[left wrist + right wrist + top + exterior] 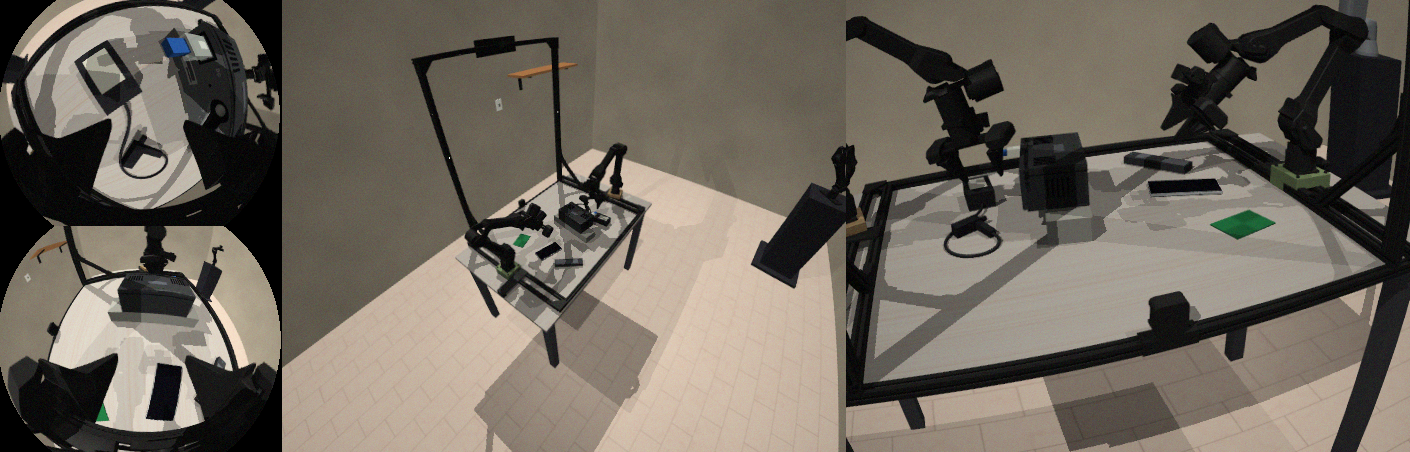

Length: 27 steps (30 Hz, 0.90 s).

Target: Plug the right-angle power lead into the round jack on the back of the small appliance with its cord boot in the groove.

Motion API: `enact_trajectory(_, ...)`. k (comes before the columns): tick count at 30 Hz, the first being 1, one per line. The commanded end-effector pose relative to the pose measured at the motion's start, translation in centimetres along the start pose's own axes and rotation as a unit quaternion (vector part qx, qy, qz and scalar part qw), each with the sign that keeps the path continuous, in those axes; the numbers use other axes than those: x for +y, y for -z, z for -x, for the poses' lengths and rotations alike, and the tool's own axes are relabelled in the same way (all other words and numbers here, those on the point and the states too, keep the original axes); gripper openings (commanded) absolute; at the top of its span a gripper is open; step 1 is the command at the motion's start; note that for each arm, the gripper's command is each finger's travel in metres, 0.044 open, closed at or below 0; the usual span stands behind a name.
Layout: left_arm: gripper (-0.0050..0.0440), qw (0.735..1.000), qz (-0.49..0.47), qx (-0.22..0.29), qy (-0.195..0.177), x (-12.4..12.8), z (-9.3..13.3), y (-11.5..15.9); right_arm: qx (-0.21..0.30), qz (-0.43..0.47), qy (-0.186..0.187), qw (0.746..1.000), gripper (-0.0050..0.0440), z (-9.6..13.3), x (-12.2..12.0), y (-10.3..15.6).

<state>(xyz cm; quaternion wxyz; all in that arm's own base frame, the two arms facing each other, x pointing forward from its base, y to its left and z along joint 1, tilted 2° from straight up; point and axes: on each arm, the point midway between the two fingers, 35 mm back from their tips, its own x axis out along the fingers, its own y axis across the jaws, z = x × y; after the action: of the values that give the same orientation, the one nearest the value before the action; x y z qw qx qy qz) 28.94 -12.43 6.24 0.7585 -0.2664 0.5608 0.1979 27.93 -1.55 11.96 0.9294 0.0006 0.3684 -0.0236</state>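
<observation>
Lying off the jack side of the small appliance (576, 215) (1061, 175) (200, 95) (156, 296), left of it in the exterior view, the right-angle plug (964, 226) (132, 155) is on the table beside its cord loop (972, 256) (145, 177). Its thicker body slants from lower left to upper right in the left wrist view, oblique to the line between the fingertips. The left gripper (591, 201) (982, 176) (149, 123) is the nearer claw, spread wide and empty over the appliance's jack side; reaching the plug probably calls for a shift toward the exterior camera, a small wrist turn and a descent. The power brick (602, 218) (979, 194) (107, 77) sits apart from the appliance on that side and should stay put. On the appliance's back, the round jack (219, 109) has no lead in it; no container is apparent. Beyond the appliance's other side, the right gripper (546, 229) (1171, 131) (153, 358) hangs released, holding nothing, too far off to be the natural choice.
</observation>
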Motion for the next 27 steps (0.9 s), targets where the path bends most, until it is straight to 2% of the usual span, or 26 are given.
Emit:
enact_trajectory(1, 0.04, 0.999, -0.04, 0.005, -0.021, 0.6, -0.6, 1.9, 0.014, 0.02, -0.012, 1.0, 0.04, -0.3, 0.7, 1.0)
enact_trajectory(12, 0.04, 0.988, -0.154, -0.002, -0.029, 1.0, 0.1, 5.6, 0.014, 0.02, -0.012, 1.0, 0.04, -0.3, 0.7, 1.0)
enact_trajectory(27, 0.04, 0.972, -0.232, -0.008, -0.033, 1.5, 0.6, 8.0, 0.014, 0.02, -0.012, 1.0, 0.04, -0.3, 0.7, 1.0)
